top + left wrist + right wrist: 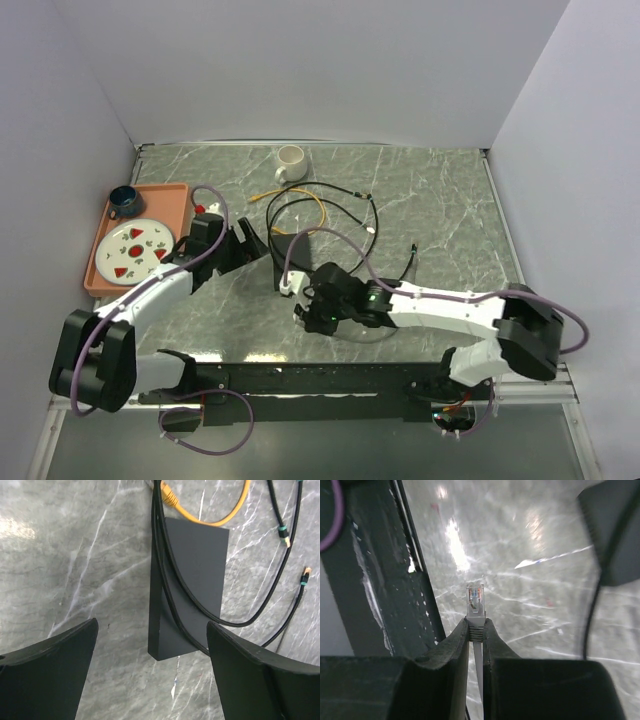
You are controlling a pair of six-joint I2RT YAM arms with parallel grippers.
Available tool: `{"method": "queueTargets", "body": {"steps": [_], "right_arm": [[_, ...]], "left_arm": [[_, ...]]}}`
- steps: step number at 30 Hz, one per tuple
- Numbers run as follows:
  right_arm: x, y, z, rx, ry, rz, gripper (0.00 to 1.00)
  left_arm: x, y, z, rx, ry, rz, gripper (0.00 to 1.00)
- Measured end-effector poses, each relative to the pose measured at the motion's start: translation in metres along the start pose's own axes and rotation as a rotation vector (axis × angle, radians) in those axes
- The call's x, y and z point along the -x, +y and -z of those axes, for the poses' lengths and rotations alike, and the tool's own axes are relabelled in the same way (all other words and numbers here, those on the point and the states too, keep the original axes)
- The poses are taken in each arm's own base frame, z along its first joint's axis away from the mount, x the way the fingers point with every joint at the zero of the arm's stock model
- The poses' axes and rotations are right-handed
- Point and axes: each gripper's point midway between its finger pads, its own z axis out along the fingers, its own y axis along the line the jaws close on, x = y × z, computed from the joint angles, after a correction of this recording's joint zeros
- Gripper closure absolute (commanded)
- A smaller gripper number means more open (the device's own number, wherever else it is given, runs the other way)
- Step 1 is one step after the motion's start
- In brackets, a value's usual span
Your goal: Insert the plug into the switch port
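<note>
Pinch grip by black right gripper (476, 626) on clear-tipped plug (475, 600) of flat pale cable, fingers nearly together, above grey marble table (530, 595). Spread wide and empty: black left gripper (152, 630), hovering over flat matte-black rectangular box (197, 565) (port not discernible), crossed by black cables (163, 540).

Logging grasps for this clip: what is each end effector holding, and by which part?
The right end effector pinches the plug by the boot behind its clear connector head. The left end effector is open, holding nothing.
</note>
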Motion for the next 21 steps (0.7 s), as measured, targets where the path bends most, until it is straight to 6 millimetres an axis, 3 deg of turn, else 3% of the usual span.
{"method": "queueTargets", "body": {"steps": [5,11,16,21], "right_arm": [[-0.029,-0.007,-0.028,-0.028,0.088,-0.051,1.0],[-0.053,-0.036,-0.048,-0.151,0.16,-0.13,1.0],[-0.053,-0.07,-0.052,-0.233,0.147,-0.23,1.0],[-0.055,-0.113,-0.042,-0.318,0.127,-0.332,1.0]], "left_arm": [[-0.008,0.003,-0.007,-0.008,0.026,0.003,0.06],[-0.005,-0.003,-0.011,-0.043,0.022,-0.003,0.06],[-0.009,-0.002,-0.017,-0.048,0.04,-0.005,0.06],[-0.011,-0.002,-0.024,-0.057,0.049,-0.011,0.07]]}}
